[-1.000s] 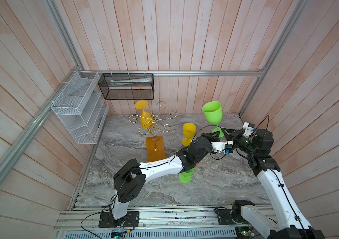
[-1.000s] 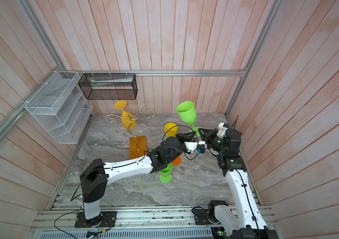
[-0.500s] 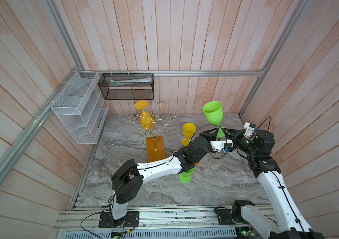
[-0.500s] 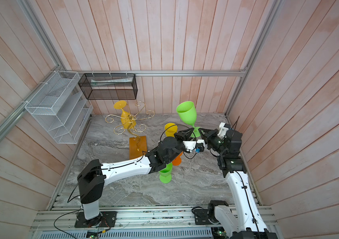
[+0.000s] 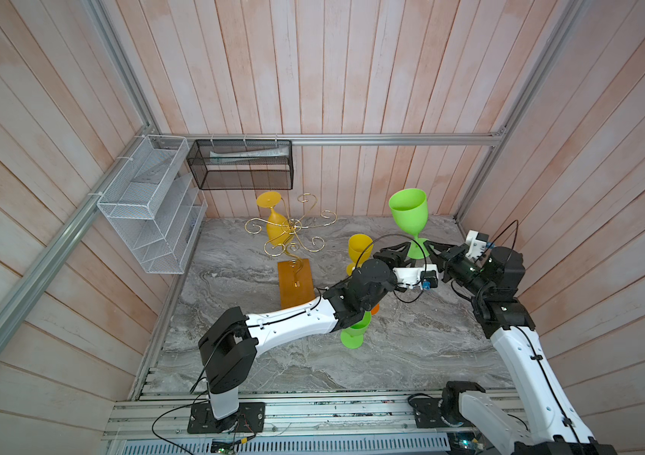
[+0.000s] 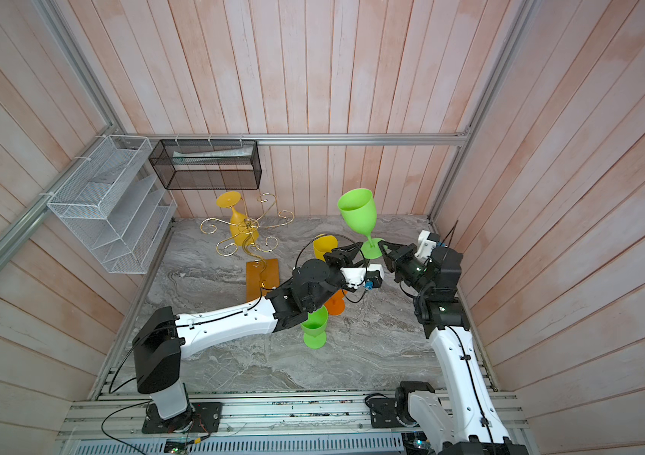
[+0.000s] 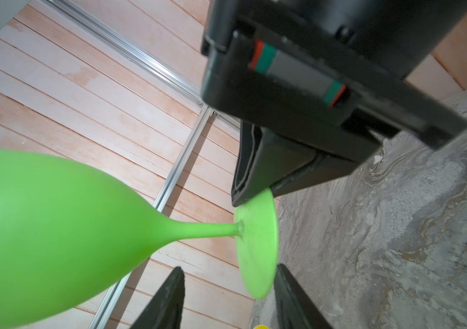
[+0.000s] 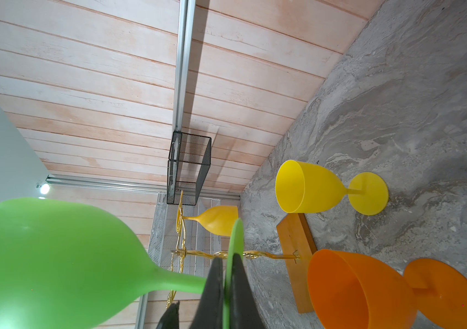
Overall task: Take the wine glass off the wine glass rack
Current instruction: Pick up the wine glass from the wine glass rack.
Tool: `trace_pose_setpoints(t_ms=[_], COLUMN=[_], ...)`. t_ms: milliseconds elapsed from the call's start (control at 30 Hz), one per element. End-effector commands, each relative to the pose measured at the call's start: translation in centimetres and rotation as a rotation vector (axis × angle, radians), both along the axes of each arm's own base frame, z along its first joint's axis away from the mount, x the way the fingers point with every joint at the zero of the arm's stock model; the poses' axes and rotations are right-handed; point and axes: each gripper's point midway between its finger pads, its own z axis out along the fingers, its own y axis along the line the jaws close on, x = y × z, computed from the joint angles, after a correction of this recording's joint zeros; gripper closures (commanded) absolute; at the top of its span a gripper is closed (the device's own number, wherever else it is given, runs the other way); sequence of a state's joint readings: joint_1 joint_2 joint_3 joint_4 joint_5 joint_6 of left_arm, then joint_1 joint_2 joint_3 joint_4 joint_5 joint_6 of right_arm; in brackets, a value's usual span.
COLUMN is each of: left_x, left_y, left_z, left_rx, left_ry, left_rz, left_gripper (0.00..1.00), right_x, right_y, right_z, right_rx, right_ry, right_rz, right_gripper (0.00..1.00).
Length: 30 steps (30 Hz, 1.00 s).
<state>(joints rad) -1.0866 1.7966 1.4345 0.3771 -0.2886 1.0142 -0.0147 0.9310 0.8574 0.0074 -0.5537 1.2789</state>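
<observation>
My left arm (image 5: 293,327) is spanning mid-table over the orange glass (image 6: 334,305) and small green glass (image 5: 354,337). The yellow glass (image 5: 359,248) and wine glass (image 5: 407,210) aloft are blocking behind. The table (image 5: 411,354) front is lying open.

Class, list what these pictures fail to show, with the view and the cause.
- In both top views, the orange glass sits mostly behind the left arm.
- In both wrist views, the picture edge cuts off the green wine glass rim.
- In both top views, the black mesh basket contents are too small.
</observation>
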Motion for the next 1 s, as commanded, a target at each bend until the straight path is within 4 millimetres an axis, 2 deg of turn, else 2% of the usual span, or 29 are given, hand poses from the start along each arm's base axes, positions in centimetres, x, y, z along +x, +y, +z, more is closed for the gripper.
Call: trace_pose_setpoints(t_ms=[0,333,467,767,800,867,967], left_x=[-0.3,-1.2,-1.7,-2.1,-2.6,-1.7,-2.2], left_y=[1.5,2.1,2.5,4.4,4.2,5.0,5.0], left_z=[2.8,4.2,5.5,10.4,10.6,11.3,11.7], left_rx=[-0.076,-0.109,-0.141,-0.262,-0.261,-0.274,-0.264], left_ry=[0.015,0.134,0.217,0.486,0.513,0.558,0.621], left_rz=[0.002,-0.03,-0.067,-0.219,-0.246,-0.255,-0.309], left_gripper=[0.44,0.38,0.38,0.37,0.37,0.37,0.36], right_x=[0.0,-0.2,-0.2,-0.1,0.0,0.0,0.0], right_y=[-0.7,-2.5,-3.1,-4.0,-4.1,-4.3,-4.5], right_z=[1.6,1.5,1.4,0.3,0.0,-0.4,-1.1], right_rx=[-0.016,-0.01,-0.034,-0.096,-0.104,-0.116,-0.13], right_ry=[-0.056,-0.082,-0.096,-0.133,-0.132,-0.138,-0.145], right_rz=[-0.036,-0.085,-0.108,-0.139,-0.143,-0.149,-0.157], right_gripper=[1.0,1.0,1.0,1.0,1.0,1.0,1.0])
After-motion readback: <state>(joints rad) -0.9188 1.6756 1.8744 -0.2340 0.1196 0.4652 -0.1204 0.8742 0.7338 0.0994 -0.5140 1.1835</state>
